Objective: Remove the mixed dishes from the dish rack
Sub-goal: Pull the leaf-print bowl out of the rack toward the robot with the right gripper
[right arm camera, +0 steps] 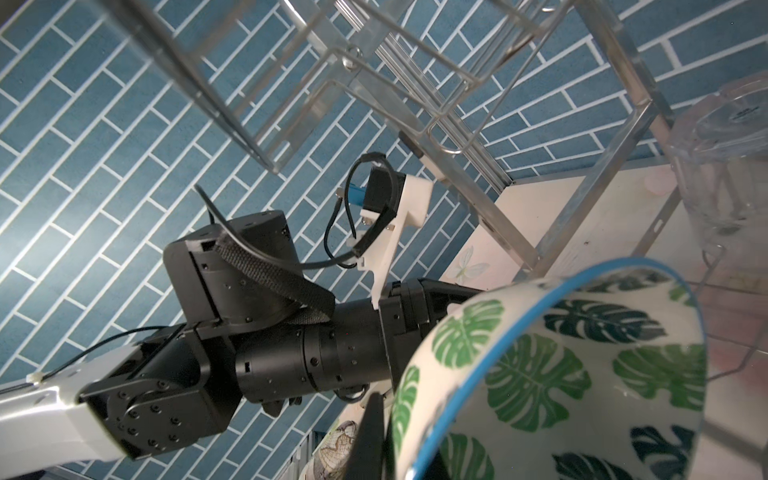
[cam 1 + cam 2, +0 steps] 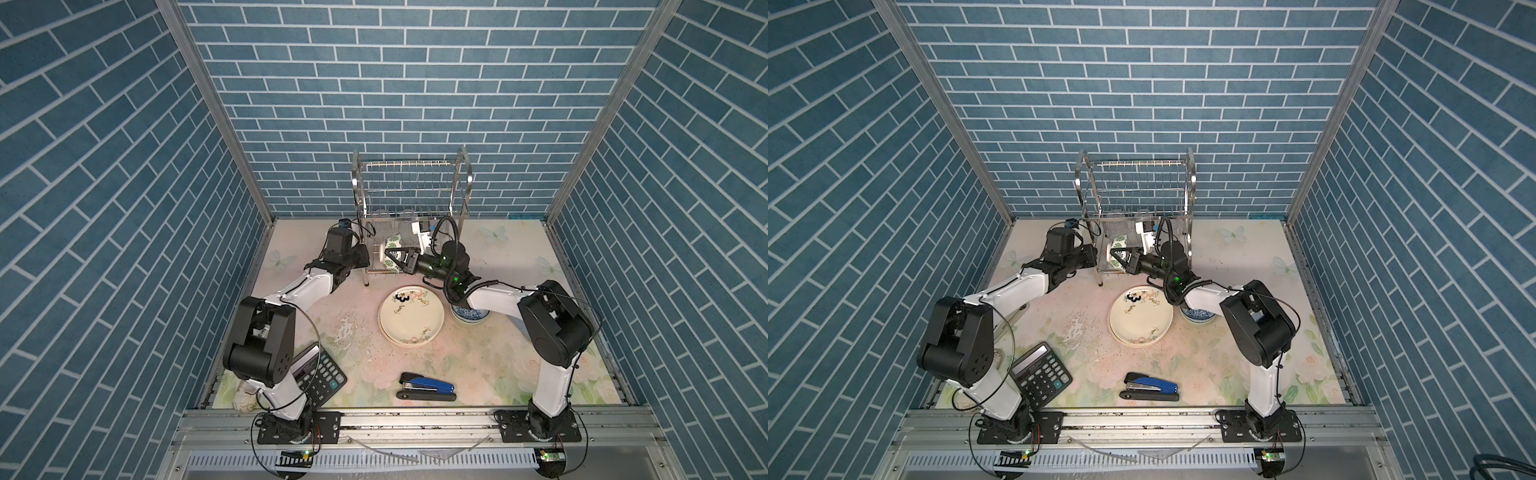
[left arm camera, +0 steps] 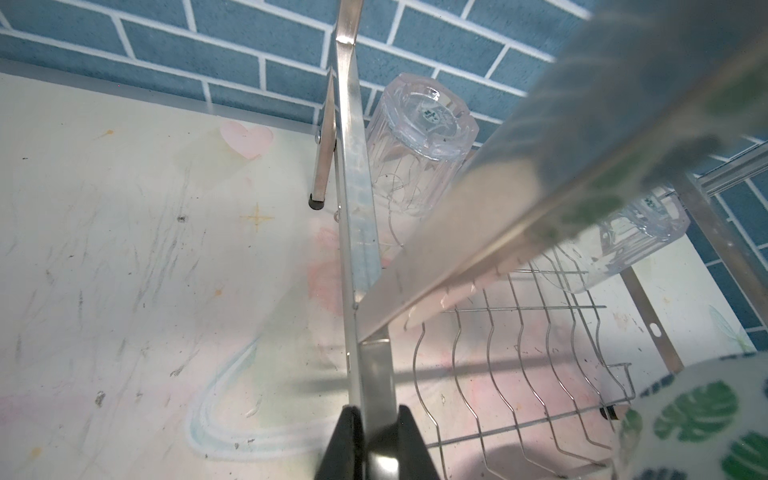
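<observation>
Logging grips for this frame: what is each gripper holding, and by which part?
Right gripper: green-leaf bowl, by its rim. Left gripper: dish rack, clamped on a flat bar of its side frame.

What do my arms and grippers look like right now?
Both match: left arm and right arm have white link shells, boxy black joint housings and thin black cables looping loose. The right wrist shows green lights. The left gripper and right gripper are black with angular fingers.

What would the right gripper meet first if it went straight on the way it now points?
Probably the side frame of the dish rack, where the left gripper is clamped; the green-leaf bowl in the right gripper would touch first.
</observation>
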{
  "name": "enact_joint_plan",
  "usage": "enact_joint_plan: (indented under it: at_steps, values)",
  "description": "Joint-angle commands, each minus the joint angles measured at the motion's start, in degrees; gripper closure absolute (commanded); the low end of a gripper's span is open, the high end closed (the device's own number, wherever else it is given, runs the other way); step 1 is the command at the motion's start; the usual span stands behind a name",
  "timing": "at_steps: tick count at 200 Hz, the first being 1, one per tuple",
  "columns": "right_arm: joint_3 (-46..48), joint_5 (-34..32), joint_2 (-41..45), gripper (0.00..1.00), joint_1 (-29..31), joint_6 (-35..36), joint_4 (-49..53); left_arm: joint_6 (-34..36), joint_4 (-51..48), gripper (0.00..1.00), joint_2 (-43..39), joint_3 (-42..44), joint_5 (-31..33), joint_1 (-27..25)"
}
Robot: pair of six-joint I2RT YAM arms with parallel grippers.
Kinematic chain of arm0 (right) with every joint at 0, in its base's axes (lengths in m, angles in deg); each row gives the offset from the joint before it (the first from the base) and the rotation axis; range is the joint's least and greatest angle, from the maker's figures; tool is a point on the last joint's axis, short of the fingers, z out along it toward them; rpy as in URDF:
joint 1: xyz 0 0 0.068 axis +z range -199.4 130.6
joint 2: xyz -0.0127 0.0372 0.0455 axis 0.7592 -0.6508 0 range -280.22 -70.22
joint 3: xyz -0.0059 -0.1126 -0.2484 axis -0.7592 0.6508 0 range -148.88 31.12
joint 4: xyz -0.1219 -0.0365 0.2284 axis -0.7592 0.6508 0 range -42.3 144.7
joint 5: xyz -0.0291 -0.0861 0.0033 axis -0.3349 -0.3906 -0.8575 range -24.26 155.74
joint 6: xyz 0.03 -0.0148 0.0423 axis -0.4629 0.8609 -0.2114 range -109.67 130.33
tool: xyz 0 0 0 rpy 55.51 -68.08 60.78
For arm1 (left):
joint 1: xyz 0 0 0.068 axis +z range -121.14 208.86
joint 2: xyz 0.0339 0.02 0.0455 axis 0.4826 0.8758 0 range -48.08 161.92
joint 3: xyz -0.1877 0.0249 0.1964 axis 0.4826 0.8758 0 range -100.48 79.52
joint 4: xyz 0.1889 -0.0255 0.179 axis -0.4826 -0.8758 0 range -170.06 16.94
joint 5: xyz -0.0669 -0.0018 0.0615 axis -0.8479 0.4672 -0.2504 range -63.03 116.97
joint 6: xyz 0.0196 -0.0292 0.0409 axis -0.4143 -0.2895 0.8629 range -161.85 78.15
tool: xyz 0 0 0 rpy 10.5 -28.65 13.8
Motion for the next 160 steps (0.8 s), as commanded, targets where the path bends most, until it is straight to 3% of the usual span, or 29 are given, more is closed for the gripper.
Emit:
enact_joint_plan:
  at_steps: [1,72,113,160]
  values:
    - [2.17,-0.52,6.02,1.00,0.07,5.82,1.04,-0.05,-4.63,1.00,1.36,-0.48,0.39,0.04]
    - [6.70,-7.62,19.98,1.00,2.16,19.46,23.47,-0.50,-3.91,1.00,1.40,0.05,0.02,0.04]
    - [7.97,-19.76,29.57,1.00,3.73,28.55,45.43,0.22,-4.23,1.00,0.61,0.14,0.13,0.05]
    - [7.14,-30.93,38.20,1.00,5.23,32.57,64.43,1.05,-4.85,1.00,-0.71,0.49,1.09,0.13]
